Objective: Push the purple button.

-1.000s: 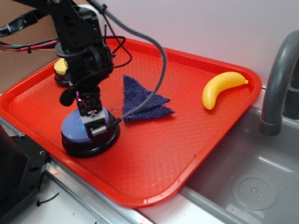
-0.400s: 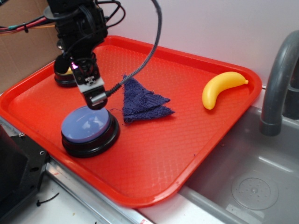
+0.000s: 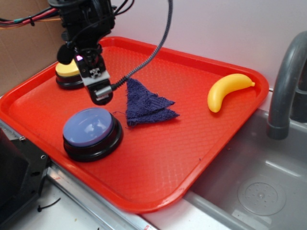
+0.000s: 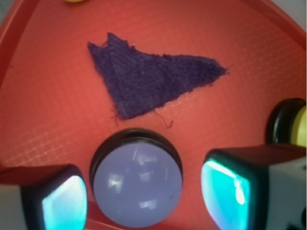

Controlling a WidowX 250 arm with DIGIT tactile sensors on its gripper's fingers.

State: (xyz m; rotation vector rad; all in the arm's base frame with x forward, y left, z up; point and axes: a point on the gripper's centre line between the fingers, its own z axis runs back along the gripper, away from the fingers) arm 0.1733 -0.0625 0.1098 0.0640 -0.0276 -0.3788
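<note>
The purple button [image 3: 88, 127] has a glossy pale purple dome on a black round base and sits near the front left of the red tray [image 3: 201, 139]. My gripper [image 3: 99, 92] hangs above and just behind it, not touching it. In the wrist view the purple button [image 4: 137, 178] lies below, seen between the two fingers [image 4: 225, 194], which stand wide apart. The gripper [image 4: 144, 203] is open and holds nothing.
A dark blue cloth [image 3: 146, 104] lies folded right of the button. A smaller yellow-topped button [image 3: 67, 72] sits at the tray's back left. A banana [image 3: 228, 90] lies at the back right. Right of the tray are a sink [image 3: 259, 187] and a grey faucet [image 3: 285, 81].
The gripper was pressing down on the purple button's dome a second ago. It has since lifted off and moved up and back, leaving the dome fully exposed.
</note>
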